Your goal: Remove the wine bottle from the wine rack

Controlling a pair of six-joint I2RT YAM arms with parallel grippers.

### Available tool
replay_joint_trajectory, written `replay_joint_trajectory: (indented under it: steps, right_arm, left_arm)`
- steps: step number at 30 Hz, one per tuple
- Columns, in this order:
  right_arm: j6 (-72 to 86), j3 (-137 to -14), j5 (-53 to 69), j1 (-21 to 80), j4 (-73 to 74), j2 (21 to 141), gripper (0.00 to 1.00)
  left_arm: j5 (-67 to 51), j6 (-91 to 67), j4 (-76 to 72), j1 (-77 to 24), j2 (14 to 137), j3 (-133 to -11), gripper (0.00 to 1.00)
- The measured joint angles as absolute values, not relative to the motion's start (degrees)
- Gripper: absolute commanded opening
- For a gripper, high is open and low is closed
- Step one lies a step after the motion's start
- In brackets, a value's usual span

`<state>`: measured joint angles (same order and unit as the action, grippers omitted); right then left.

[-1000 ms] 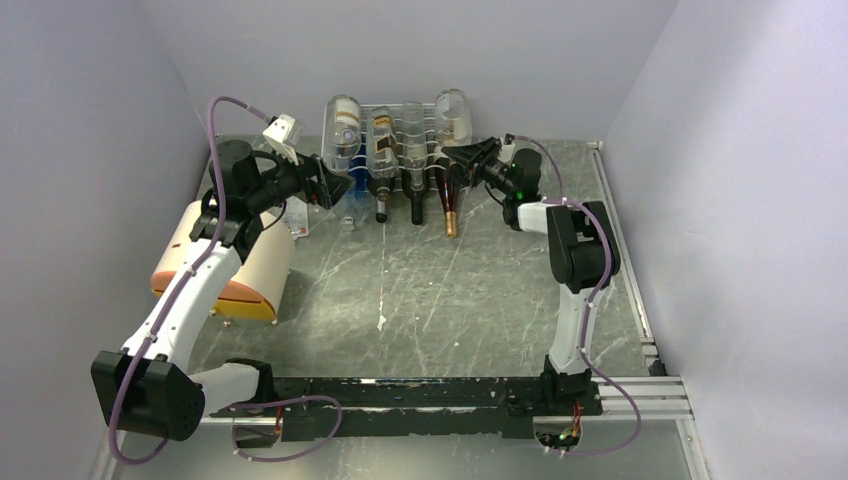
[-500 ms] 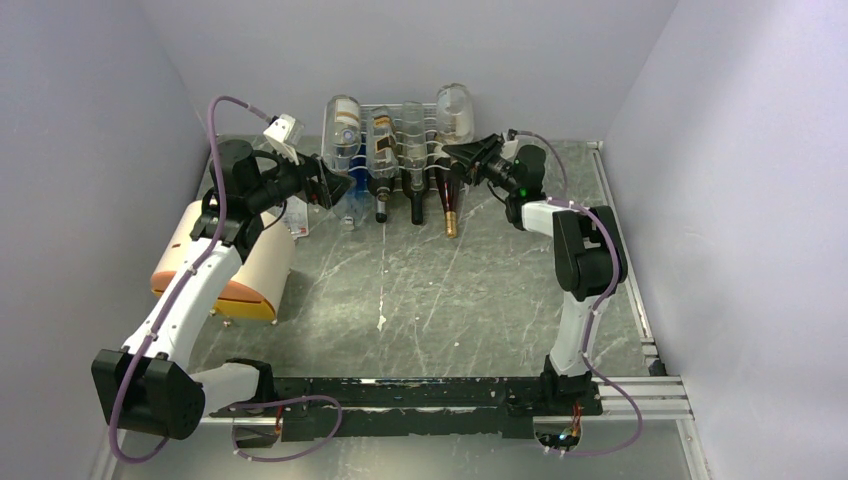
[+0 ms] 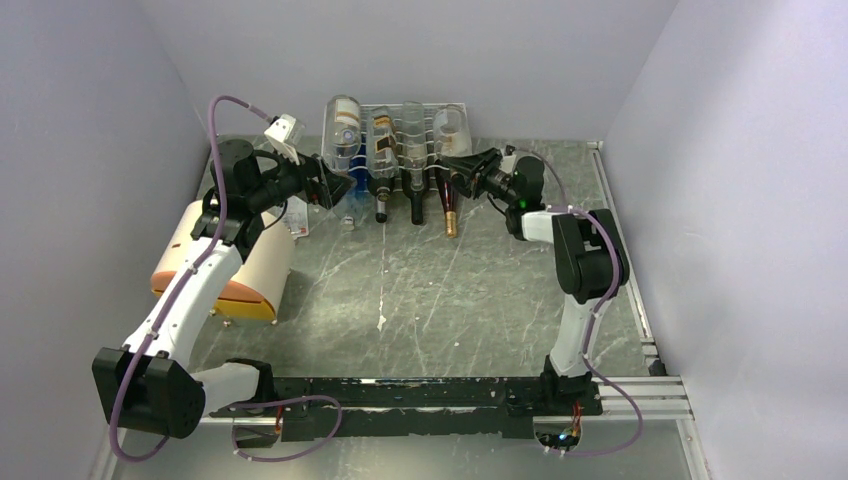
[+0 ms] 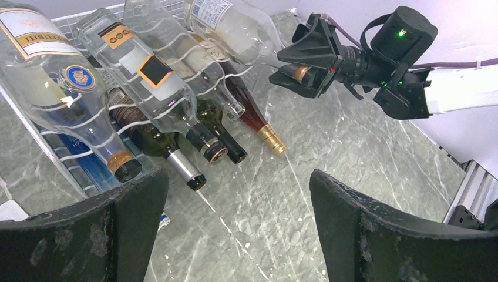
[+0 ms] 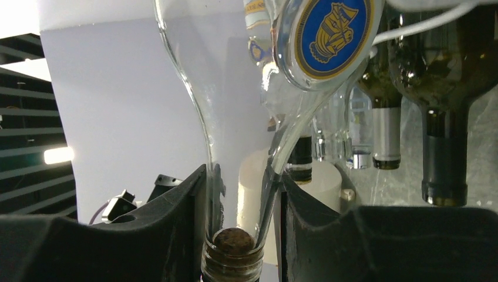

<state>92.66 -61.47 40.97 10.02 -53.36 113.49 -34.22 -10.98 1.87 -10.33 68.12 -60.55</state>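
"Where is the wine bottle [image 3: 451, 124]?"

"On the top tier of the wine rack [image 3: 395, 107], at its right end. It is clear glass and its neck slants down and forward, out of the wires."

"Does the right gripper [image 3: 462, 166] have it?"

"Yes. Its fingers [image 5: 176, 229] are clamped on the neck just behind the mouth. The right wrist view shows the cork [image 5: 233, 241] sitting between them."

"And the left gripper [image 4: 238, 176]?"

"Its jaws stand wide apart and hold nothing. It hangs by the rack's left end, facing the necks of the other bottles [image 4: 150, 88]."

"Anything else on the table [image 3: 420, 290]?"

"A cream drum [image 3: 230, 265] lies on its side beside the left arm."
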Motion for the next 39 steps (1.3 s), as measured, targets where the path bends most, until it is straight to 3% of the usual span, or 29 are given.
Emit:
replay_joint_trajectory:
  steps: [21,30,39]
  right_arm:
    - [90.98,-42.0,42.92,13.54,-48.14,87.59,0.0]
    - [86.67,-30.74,41.8,16.03,-29.63,68.27,0.0]
    - [76.47,-30.2,40.64,16.95,-3.66,56.51,0.0]
  left_arm:
    - [-37.45,-13.04,-2.52,-11.07,68.1,-57.82,0.93]
    - [-39.42,-13.34,-5.43,-15.73,67.9,-56.49,0.93]
    - [-40.66,-12.19,-9.56,-24.01,66.92,-52.58,0.93]
